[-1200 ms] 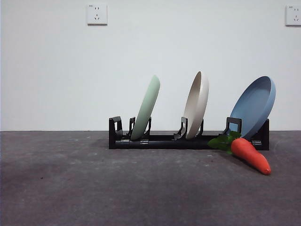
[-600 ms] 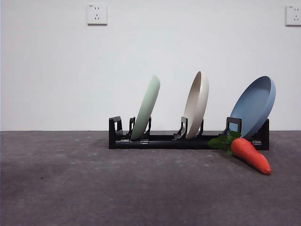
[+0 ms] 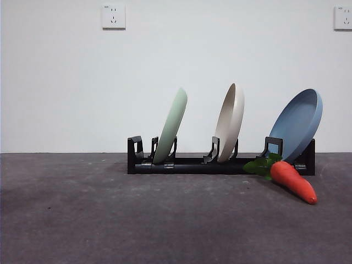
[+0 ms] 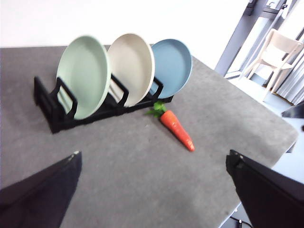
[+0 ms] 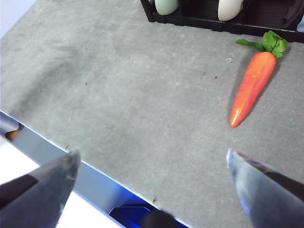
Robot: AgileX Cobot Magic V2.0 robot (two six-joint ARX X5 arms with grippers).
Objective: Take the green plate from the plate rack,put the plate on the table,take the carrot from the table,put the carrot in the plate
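Nothing altered across the last second in the front view: rack, three plates and carrot all lie as before, no arm in sight there, so the task reads as not yet begun. Green plate [image 3: 170, 125] seated upright in the plate rack [image 3: 187, 164], leaning in its slot near one end, cream plate [image 3: 230, 122] in the middle slot, blue plate [image 3: 298, 124] at the far end. Carrot [image 3: 293, 181] flat on the table [image 3: 110, 220], leaves just beside the rack's blue-plate end, tip pointing away from it. Left gripper [image 4: 152, 190] spread wide, holding nothing, hovering well back from the rack and looking down at the hollow faces of all three plates; green plate [image 4: 84, 76] the closest of them to its reach. Right gripper [image 5: 152, 183] likewise spread and unladen, poised near the table's edge, carrot [image 5: 251, 86] ahead of it and near, rack further beyond. Judged first step still outstanding: lifting the green plate out of its prongs, likely work for the left gripper; risk of knocking the neighbouring cream plate noted.
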